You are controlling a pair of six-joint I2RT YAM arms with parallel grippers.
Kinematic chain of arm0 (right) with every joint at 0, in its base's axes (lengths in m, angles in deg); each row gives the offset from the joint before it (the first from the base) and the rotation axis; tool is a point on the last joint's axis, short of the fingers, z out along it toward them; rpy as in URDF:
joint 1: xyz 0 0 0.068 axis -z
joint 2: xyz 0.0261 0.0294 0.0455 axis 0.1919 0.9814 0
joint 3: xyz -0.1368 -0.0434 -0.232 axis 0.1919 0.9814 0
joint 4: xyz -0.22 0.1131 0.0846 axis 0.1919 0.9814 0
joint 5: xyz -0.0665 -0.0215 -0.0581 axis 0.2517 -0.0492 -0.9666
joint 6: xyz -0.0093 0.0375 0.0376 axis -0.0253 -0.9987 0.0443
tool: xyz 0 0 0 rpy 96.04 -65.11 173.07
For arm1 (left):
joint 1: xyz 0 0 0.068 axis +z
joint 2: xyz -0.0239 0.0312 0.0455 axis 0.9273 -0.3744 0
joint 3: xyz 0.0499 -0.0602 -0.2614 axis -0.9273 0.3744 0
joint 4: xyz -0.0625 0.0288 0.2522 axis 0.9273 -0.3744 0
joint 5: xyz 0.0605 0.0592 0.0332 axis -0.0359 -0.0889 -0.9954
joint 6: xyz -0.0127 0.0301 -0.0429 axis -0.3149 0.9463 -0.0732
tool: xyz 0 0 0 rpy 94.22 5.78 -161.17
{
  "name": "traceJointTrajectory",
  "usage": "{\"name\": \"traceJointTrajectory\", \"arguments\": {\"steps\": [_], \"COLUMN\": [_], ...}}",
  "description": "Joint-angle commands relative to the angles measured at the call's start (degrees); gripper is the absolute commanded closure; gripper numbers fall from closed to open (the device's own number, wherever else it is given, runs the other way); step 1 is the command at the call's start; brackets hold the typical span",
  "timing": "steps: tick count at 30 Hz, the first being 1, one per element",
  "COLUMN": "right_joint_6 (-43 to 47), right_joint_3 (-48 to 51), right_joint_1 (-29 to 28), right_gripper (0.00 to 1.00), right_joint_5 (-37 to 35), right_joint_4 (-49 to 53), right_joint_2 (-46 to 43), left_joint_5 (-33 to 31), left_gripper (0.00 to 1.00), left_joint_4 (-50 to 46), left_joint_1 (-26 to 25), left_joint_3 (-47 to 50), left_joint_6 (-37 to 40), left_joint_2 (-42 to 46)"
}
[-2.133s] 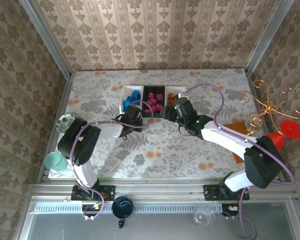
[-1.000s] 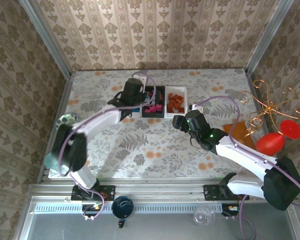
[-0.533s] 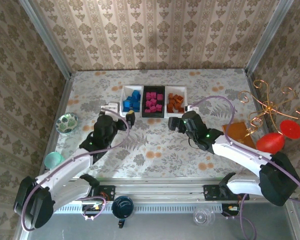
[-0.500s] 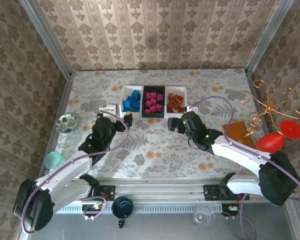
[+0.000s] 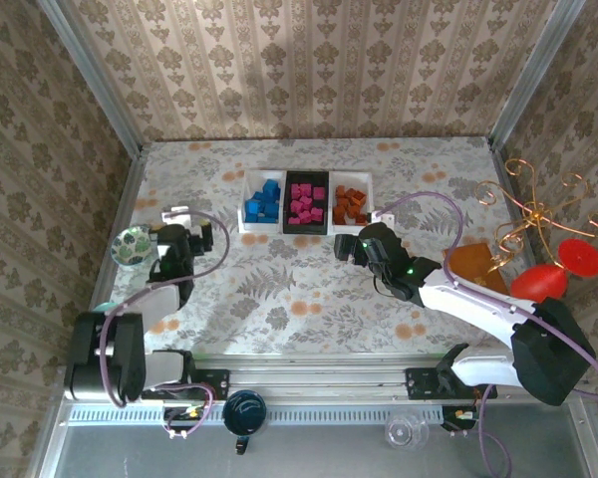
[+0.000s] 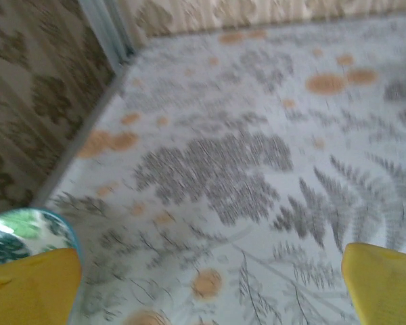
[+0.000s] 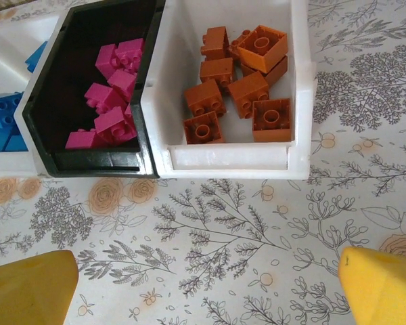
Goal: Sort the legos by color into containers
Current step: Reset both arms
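Sorting looks done (no strays on the surface (image 5: 309,289)): blue legos (image 5: 263,202), pink legos (image 7: 115,95) and orange-brown legos (image 7: 237,88) lie in separate containers (image 7: 223,157). Left pincer (image 6: 210,281) and right pincer (image 7: 203,288) gape apart, empty.

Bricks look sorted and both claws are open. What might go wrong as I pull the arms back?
1. The left claw is right beside the green bowl; a leftward swing may knock it.
2. The right claw hovers just in front of the white tray of orange bricks; forward drift could shove it.
3. The right arm passes close to the orange board; folding wide might catch it.
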Motion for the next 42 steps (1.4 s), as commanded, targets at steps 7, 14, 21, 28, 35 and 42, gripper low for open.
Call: {"name": "traceJointTrajectory", "arguments": {"steps": [7, 14, 21, 28, 35, 42], "right_joint_6": [-0.10, 4.29, 12.28, 18.68, 23.24, 29.60], "right_joint_3": [-0.59, 2.16, 2.43, 0.83, 7.28, 14.78], "right_joint_1": [0.62, 0.90, 1.79, 8.38, 19.55, 26.58], "right_gripper": [0.00, 0.00, 0.00, 0.00, 0.00, 0.00], "right_joint_5": [-2.97, -2.25, -1.26, -0.79, 0.06, 0.00], "right_joint_4": [2.64, -2.89, -6.64, -7.77, -15.32, -22.50], "right_joint_2": [-0.91, -3.66, -4.57, -2.82, -7.35, -12.89], "left_joint_5": [10.68, 13.89, 0.92, 2.08, 2.16, 2.14], "left_gripper": [0.00, 0.00, 0.00, 0.00, 0.00, 0.00], "left_joint_4": [27.17, 18.62, 21.81, 21.52, 21.47, 21.45], "left_joint_1": [2.55, 6.16, 3.14, 3.17, 3.21, 3.22], "left_joint_3": [3.13, -0.53, 0.77, 0.62, 0.62, 0.62], "left_joint_6": [5.54, 1.84, 1.14, 1.45, 1.52, 1.49], "left_joint_2": [-15.42, -14.61, -14.80, -14.82, -14.85, -14.92]}}
